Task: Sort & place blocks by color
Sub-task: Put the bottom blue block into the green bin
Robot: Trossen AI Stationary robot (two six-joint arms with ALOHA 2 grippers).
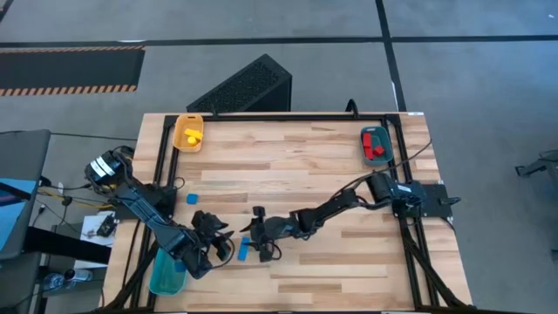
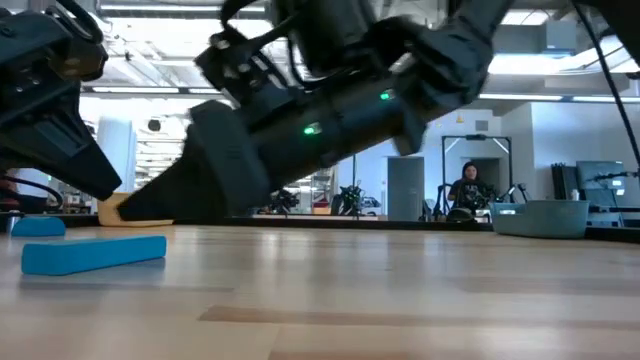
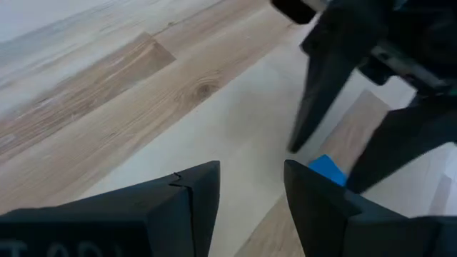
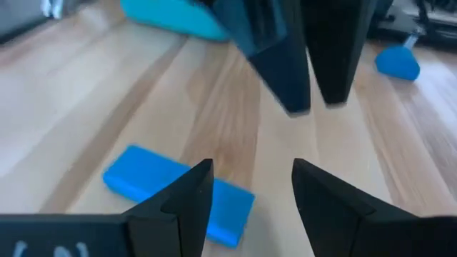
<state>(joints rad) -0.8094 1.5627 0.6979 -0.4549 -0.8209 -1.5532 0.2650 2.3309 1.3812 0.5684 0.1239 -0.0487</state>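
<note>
Wood grain is running in pale planks across the table (image 1: 331, 166) you are working over, and both of your arms are meeting low at its near edge. Your left gripper (image 1: 228, 235) is reaching in from the near left corner, its dark wedge-shaped fingers (image 3: 193, 207) standing apart with bare wood showing between them, gripping nothing. Your right gripper (image 1: 253, 234) is facing it from the other side, jaws likewise spread and empty, hanging just over a flat blue bar (image 4: 178, 194) with rounded corners that is lying on the boards between the two grippers. At table height that same smooth bar is lying flat on the wood under the dark arms. Just beyond the left arm's elbow, at the near left corner, a teal oblong tray (image 1: 167, 272) is sitting, glossy and translucent. A little farther back on the left, a small blue cube (image 1: 192, 199) is resting alone on the wood, apart from the bar. At the far left corner a yellow tray (image 1: 188, 133) is holding yellow blocks (image 1: 192, 134), and at the far right corner another teal tray (image 1: 375, 145) is holding red blocks (image 1: 376, 146).
</note>
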